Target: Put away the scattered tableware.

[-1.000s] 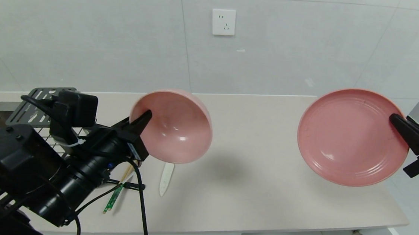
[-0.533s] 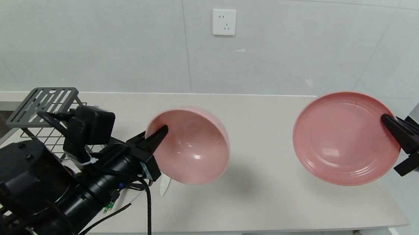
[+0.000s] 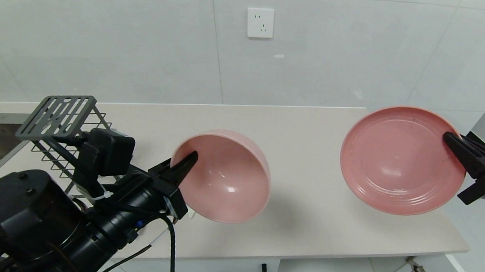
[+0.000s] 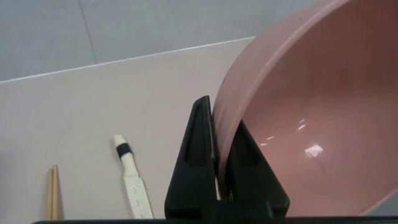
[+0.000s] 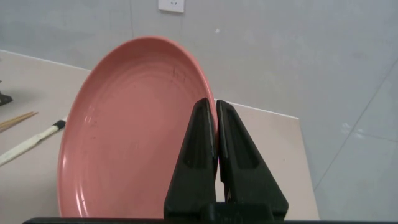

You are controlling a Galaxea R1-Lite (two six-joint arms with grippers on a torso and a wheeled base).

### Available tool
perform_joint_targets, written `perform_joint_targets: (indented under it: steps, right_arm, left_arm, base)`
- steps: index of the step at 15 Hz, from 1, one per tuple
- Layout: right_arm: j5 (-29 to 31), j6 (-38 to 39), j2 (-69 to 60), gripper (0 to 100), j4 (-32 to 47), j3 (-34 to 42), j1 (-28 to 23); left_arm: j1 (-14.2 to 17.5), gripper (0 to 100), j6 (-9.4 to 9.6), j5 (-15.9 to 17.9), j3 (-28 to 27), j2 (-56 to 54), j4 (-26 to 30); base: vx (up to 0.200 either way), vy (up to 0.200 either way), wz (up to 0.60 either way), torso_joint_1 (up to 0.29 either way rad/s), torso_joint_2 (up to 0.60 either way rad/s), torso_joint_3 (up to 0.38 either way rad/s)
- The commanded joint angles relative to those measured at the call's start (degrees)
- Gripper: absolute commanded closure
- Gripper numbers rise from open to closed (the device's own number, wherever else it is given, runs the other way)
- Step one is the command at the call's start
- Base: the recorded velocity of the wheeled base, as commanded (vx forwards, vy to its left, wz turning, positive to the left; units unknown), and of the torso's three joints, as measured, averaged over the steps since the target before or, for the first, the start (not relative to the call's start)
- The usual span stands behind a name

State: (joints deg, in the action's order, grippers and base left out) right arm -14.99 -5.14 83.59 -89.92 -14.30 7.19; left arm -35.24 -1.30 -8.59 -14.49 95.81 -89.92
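- Left gripper: jaws clamped on the rim of a deep, glossy pink bowl, one finger inside the wall and one outside. The bowl hangs tipped on edge, apparently clear of the beige countertop, over its front-left part.
- Right gripper: jaws pinched on the rim of a broad, shallow pink plate. The plate is tipped up above the counter's right end.
- Black wire dish rack stands at the far left, beside the left arm.
- Loose on the counter near the bowl: a white-handled utensil and wooden chopsticks.
- Step, as judged: both dishes are lifted and in the carry phase. The open cabinet under the counter's right part is the likely destination.
- Next move calls for carrying both dishes on toward the open cabinet, still held. The rim pinches are thin, so go slowly. The utensil and chopsticks are not yet collected.
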Motion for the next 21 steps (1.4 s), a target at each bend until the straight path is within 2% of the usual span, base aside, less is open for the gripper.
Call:
perform_joint_targets:
  steps: [1,4,7,9,18,21]
  right_arm:
    - [-0.03,-0.04,-0.18,100,-0.08,-0.03,0.01]
    - [-0.03,-0.04,-0.36,100,-0.08,-0.03,0.01]
    - [-0.03,-0.04,-0.09,100,-0.08,-0.03,0.01]
    - [-0.03,-0.13,-0.18,100,-0.08,-0.03,0.01]
    - [-0.03,-1.45,-0.53,100,-0.08,0.41,0.10]
    - [-0.03,-1.45,-0.53,100,-0.08,0.41,0.10]
  left_arm:
    - [0.00,100,-0.01,-0.02,0.34,0.08,-0.08]
    - [0.00,100,-0.01,-0.02,0.43,-0.09,-0.08]
    - [-0.53,100,-0.01,-0.02,0.78,-0.18,-0.08]
    - [-2.11,100,-0.01,-0.02,1.40,-0.44,-0.08]
    - [-2.11,100,-0.01,-0.02,1.40,-0.36,-0.08]
    - [-2.11,100,-0.01,-0.02,1.40,-0.53,-0.08]
  base:
    - [-0.200,0.000,0.00,-0.012,0.00,0.002]
    - [-0.133,0.000,0.00,-0.008,0.00,0.005]
    - [0.000,0.000,-0.60,-0.002,0.00,0.002]
    - [0.000,0.000,-0.60,-0.005,0.00,0.007]
    - [0.000,0.000,0.00,0.000,0.00,0.000]
    - [-0.200,-0.067,0.00,0.002,0.00,0.005]
